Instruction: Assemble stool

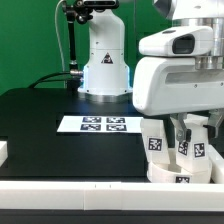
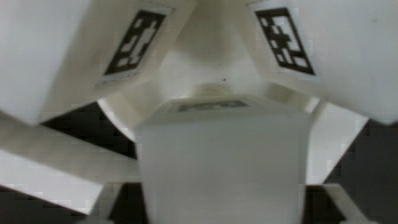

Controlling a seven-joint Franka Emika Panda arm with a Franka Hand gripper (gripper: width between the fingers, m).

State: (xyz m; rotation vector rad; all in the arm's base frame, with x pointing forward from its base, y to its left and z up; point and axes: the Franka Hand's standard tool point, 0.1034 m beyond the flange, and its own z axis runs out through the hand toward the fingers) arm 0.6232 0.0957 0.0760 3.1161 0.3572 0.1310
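Observation:
The white stool seat [image 1: 180,172] lies at the exterior view's lower right, with tagged blocky legs [image 1: 157,143] standing up from it. My gripper [image 1: 183,135] comes down from above and is shut on the middle leg [image 1: 184,148]. In the wrist view that leg [image 2: 222,150] fills the centre between my fingers [image 2: 338,188], with only thin dark strips at its sides. Two other tagged legs [image 2: 134,45] [image 2: 285,40] rise beyond it. The seat [image 2: 205,70] shows between them. My fingertips show on both sides of the leg.
The marker board [image 1: 100,124] lies flat in the middle of the black table. A long white border rail [image 1: 70,190] runs along the front. A white block [image 1: 3,152] sits at the exterior view's left edge. The arm's base [image 1: 104,60] stands at the back.

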